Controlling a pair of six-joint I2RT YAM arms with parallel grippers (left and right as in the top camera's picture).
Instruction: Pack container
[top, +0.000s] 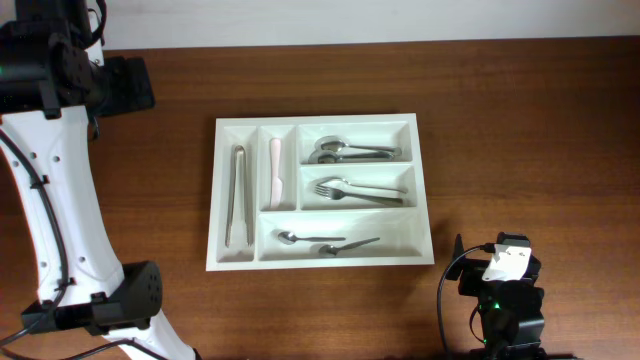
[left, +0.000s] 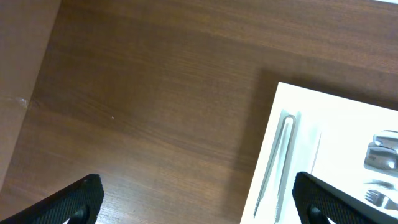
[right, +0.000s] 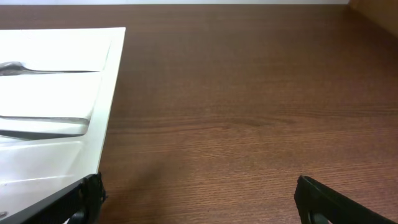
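A white cutlery tray lies mid-table. It holds metal tongs in the left slot, a pale pink utensil beside them, spoons at top right, forks below them, and a spoon with another piece in the bottom slot. My left gripper is open and empty, above bare table left of the tray's corner; the tongs also show there. My right gripper is open and empty, low over the table right of the tray's edge.
The left arm's white link runs down the table's left side from its black wrist at the back left. The right arm sits at the front right edge. Dark wooden table surrounds the tray.
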